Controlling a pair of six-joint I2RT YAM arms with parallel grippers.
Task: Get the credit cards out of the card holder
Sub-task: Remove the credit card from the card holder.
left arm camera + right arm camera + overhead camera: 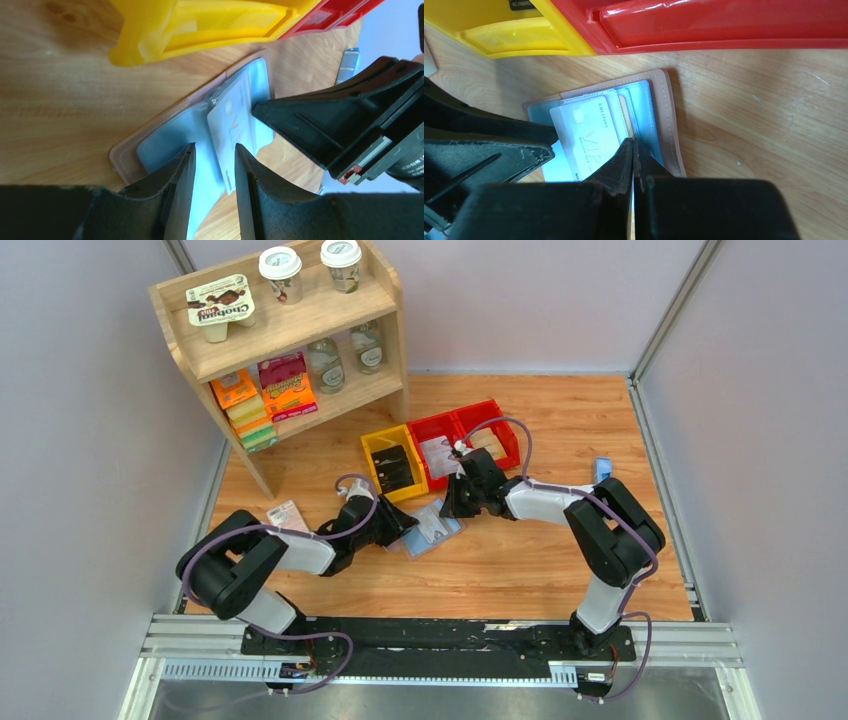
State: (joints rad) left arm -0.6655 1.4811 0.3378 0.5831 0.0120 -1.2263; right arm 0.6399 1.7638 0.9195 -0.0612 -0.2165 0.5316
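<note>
Left wrist: credit card (229, 131) on card holder (167, 137)

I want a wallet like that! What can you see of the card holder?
The card holder lies open and flat on the table near the yellow bin. Brown, stitched, leather-like outside; blue-grey pockets inside. A whitish card sticks partway out. The shut right gripper seems to press it; the open left gripper hovers above.

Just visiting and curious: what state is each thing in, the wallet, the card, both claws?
Card holder: open, flat on the table.
White card: partly out, overhanging the holder's edge.
Left gripper: open, fingers either side of the card.
Right gripper: shut, tips down on the holder.
</note>
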